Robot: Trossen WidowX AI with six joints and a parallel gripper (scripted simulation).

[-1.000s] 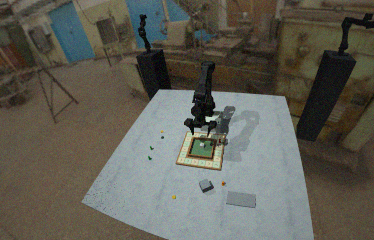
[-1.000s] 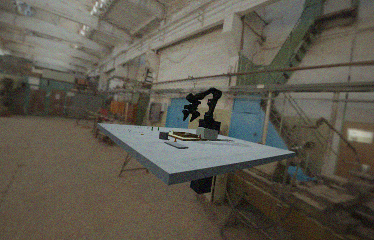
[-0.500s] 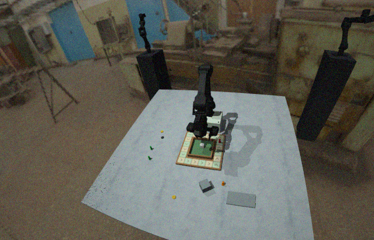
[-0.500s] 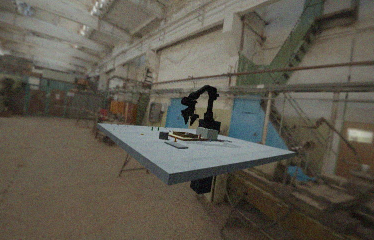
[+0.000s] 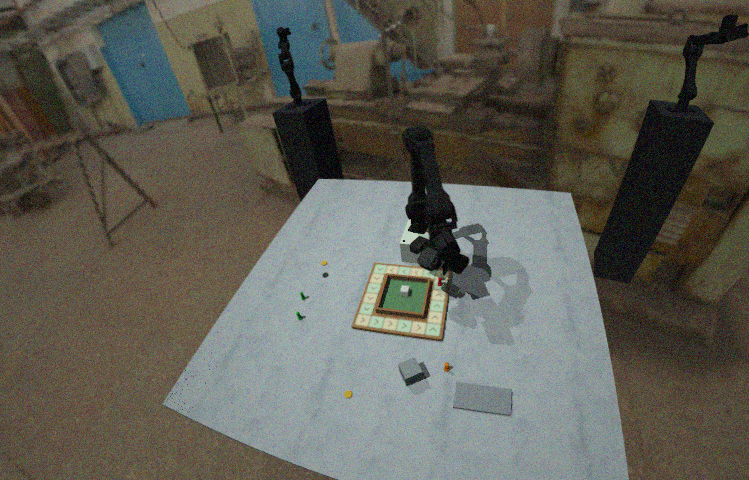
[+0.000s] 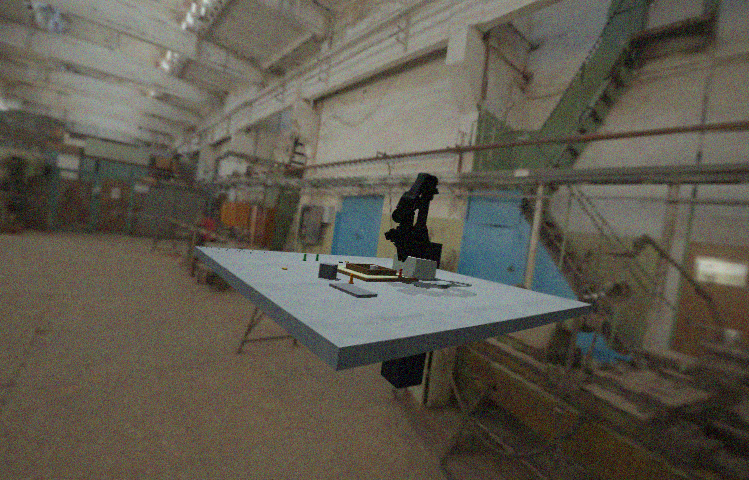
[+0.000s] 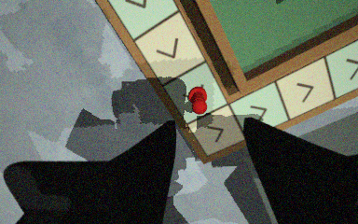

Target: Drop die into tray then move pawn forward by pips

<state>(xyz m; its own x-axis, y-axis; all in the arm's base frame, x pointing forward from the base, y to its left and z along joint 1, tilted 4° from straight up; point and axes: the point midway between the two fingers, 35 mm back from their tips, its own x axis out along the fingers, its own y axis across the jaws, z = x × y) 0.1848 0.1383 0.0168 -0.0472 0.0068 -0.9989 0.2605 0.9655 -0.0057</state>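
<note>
The board (image 5: 390, 324) (image 6: 366, 273) (image 7: 307, 89) lies mid-table, a ring of arrow squares around a green dice tray (image 5: 411, 304) (image 7: 279, 33). The white die (image 5: 405, 289) rests inside the tray; I cannot read its pips. The red pawn (image 7: 198, 100) (image 5: 439, 280) stands on a square of the ring next to a corner, at the board's far right in the top view. My gripper (image 7: 209, 126) (image 5: 447, 272) hangs low just above that corner, fingers half apart. The pawn is just beyond the fingertips, not between them.
A grey cube (image 5: 411, 369), an orange pawn (image 5: 446, 366) and a flat grey slab (image 5: 482, 398) lie in front of the board. Two green pawns (image 5: 301, 305) and small discs (image 5: 324, 262) (image 5: 348, 393) lie to the left. A pale box stands behind the board.
</note>
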